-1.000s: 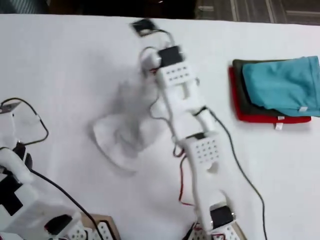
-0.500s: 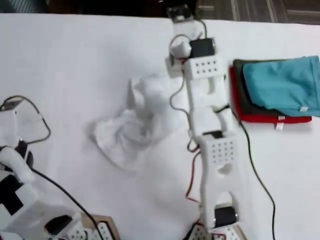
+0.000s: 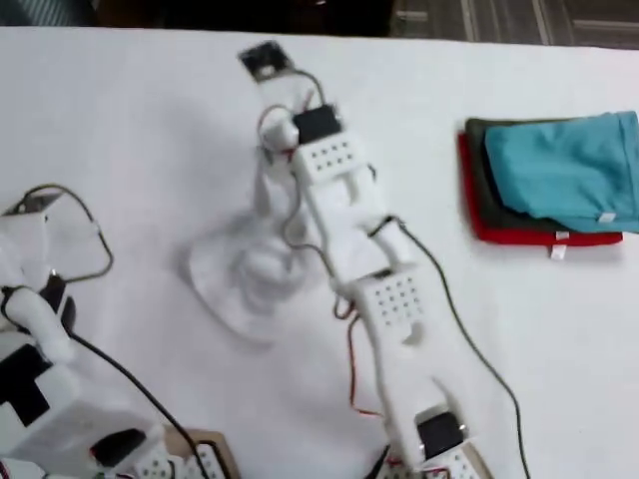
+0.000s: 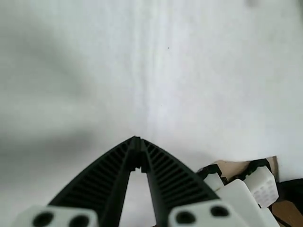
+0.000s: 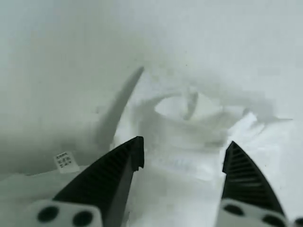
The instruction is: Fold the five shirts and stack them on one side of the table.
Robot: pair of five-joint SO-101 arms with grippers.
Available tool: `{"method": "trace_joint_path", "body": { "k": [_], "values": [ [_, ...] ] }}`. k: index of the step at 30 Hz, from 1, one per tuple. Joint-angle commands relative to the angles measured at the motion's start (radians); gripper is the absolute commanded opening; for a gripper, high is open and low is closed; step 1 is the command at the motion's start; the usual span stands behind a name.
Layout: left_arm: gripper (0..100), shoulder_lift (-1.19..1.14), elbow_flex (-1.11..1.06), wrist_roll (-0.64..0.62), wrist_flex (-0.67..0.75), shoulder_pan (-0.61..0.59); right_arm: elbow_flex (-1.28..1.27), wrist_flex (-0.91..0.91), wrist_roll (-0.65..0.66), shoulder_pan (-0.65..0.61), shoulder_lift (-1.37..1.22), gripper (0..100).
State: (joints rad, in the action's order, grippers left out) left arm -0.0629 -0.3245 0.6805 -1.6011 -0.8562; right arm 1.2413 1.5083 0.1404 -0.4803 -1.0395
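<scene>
Right gripper [image 5: 184, 149] wide open over crumpled white shirt [image 5: 189, 118]; left gripper [image 4: 138, 144] closed, empty, well apart from white shirt; folded stack [image 3: 547, 180] well apart.

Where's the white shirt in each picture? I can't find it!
High view: the white shirt lies crumpled left of the middle, partly under the right arm.
Left wrist view: I cannot tell; there is a plain white surface beyond the shut left gripper.
Right wrist view: it lies just beyond the open right gripper.
Shared landmark: the white table.
</scene>
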Motion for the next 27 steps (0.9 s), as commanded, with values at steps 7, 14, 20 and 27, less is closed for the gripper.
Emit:
{"method": "trace_joint_path", "body": {
  "k": [7, 14, 20, 27],
  "values": [
    [3, 0.044, 0.012, -0.008, 0.008, 0.014, 0.017, 0.077, 0.002, 0.064, -0.024, 25.4],
    [3, 0.044, 0.005, -0.008, 0.008, 0.012, 0.017, 0.084, 0.002, 0.11, -0.016, 3.5],
    [3, 0.044, 0.005, -0.008, 0.008, 0.012, 0.187, 0.223, 0.002, 0.182, 0.048, 1.9],
    [3, 0.044, 0.012, -0.008, 0.008, 0.014, 0.236, 0.263, 0.002, 0.271, 0.177, 1.9]
  ]
}}
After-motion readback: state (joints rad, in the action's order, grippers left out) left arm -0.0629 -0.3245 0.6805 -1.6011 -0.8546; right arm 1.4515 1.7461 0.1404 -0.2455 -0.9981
